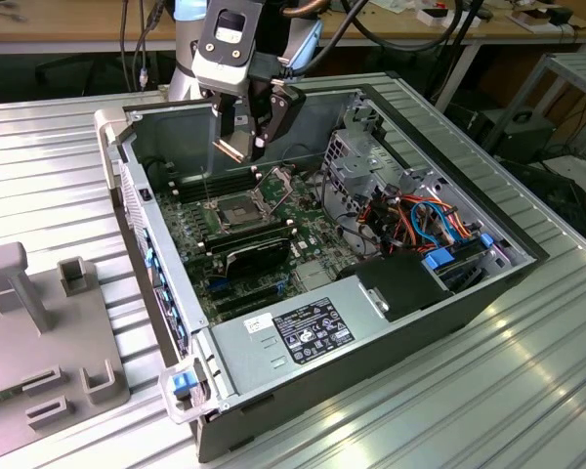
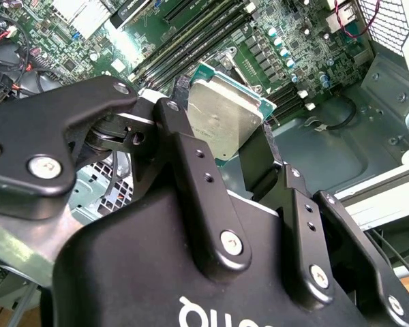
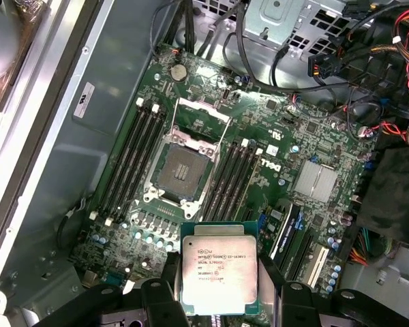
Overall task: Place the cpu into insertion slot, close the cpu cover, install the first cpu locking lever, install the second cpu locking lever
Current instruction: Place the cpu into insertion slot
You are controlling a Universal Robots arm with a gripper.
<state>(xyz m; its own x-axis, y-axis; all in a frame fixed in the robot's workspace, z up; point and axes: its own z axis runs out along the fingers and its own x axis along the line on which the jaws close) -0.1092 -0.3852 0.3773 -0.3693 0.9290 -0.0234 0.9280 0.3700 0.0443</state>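
The cpu [image 3: 218, 276] is being pinched by two opposite edges between the fingers of the gripper [image 3: 218, 303]. Its dull metal top is being shown to both wrist views. It is being held in the air inside the open computer case [image 1: 176, 127], touching nothing but the fingers.

The insertion slot [image 3: 179, 169] is lying below the gripper and a little ahead of the fingertips, well apart from the chip. Its dark pin field is being left bare. The cpu cover [image 3: 201, 117] is being seen swung open at the edge of the slot farthest from the gripper, so the way down is judged unblocked.

To do the placing well, the chip is judged to need squaring with the slot's silvery rim before any descent. It should then be set down flat, since a tilted corner could bend pins. No pressing should be needed.

As for room, the memory slots [image 3: 133, 157] are running close along both sides of the slot, under where the fingers would be coming down, so little spare width is being offered for spreading the fingers. The raised cover is bounding the far edge. The case's grey wall is standing near on one side of the gripper. The drive cage [image 1: 356, 156] and the cables [image 1: 420, 210] are lying well apart on the other side. Open air is being left above.
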